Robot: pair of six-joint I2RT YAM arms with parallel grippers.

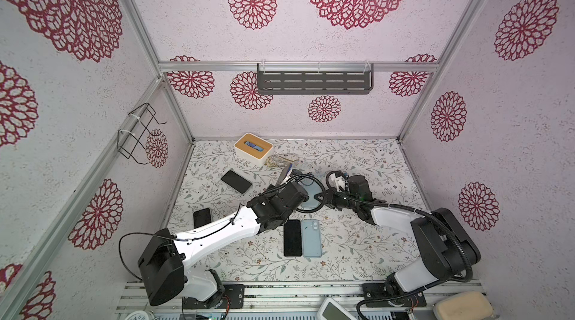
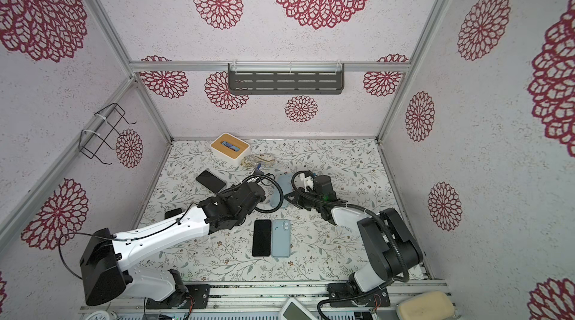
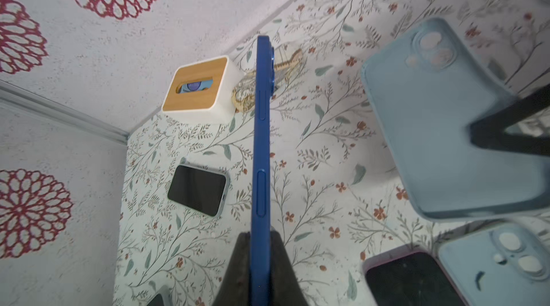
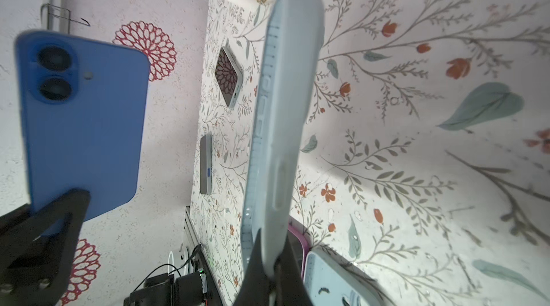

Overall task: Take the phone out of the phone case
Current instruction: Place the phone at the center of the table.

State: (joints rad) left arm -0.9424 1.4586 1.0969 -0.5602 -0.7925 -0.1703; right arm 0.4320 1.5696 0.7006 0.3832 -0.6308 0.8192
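Top views both show a dark phone [image 1: 292,237] and a pale case [image 1: 312,238] side by side near the tabletop's [image 1: 357,253] front edge. Above its middle, the left gripper [image 3: 261,237] pinches the blue phone [image 3: 261,140], clear of the phone case [image 4: 285,96] pinched in the right gripper [image 4: 269,248] beside it. A wood-topped box [image 1: 253,148] stands at the far edge.

left gripper [image 3: 261,234] clamped, right gripper [image 4: 272,240] apparently likewise.

Blue phone [image 4: 83,123]: bare, twin rear lenses visible, held aloft. Pale blue case [image 3: 440,129]: empty, held aloft near the phone, not touching.
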